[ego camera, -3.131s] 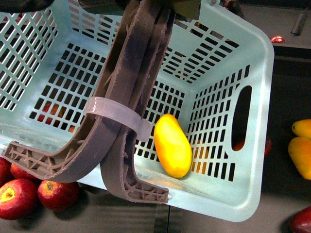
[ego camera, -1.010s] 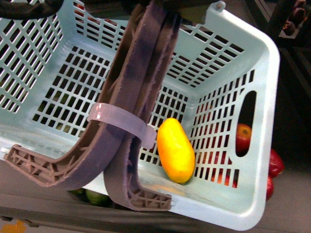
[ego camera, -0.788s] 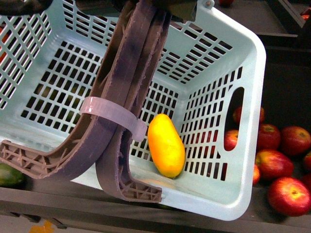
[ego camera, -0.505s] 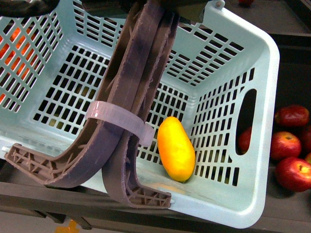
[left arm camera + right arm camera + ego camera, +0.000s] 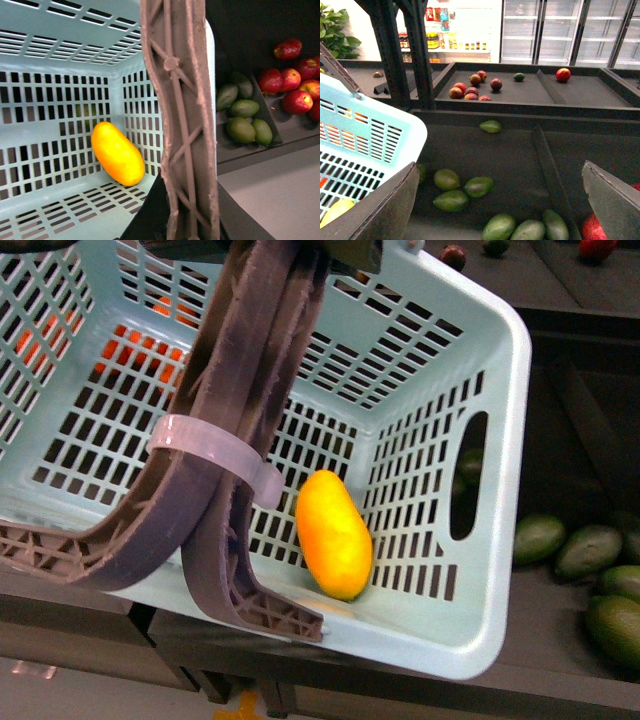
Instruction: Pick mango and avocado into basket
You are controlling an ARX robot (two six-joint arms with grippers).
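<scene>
The yellow mango (image 5: pixel 334 534) lies in a bottom corner of the light teal basket (image 5: pixel 490 440); the left wrist view shows the mango (image 5: pixel 117 153) against the slotted wall (image 5: pixel 60 60). My left gripper (image 5: pixel 185 220) is shut on the basket's brown handles (image 5: pixel 182 125), which are bound by a white zip tie (image 5: pixel 210 455). Several dark green avocados (image 5: pixel 451 200) lie on the dark shelf under my right gripper (image 5: pixel 500 165), which is open and holds nothing. More avocados (image 5: pixel 590 550) sit just right of the basket.
Red apples (image 5: pixel 297 100) lie beyond a black divider (image 5: pixel 550 180) past the avocados. A higher shelf carries reddish fruit (image 5: pixel 475 85). A black rack post (image 5: pixel 395 55) stands by the basket's rim (image 5: pixel 405 135). Orange fruit (image 5: pixel 120 345) shows through the far lattice.
The basket with the mango has travelled along the shelves: the red apples beside it earlier are gone from the front view and avocados now lie to its right. The mango stays in its corner.
</scene>
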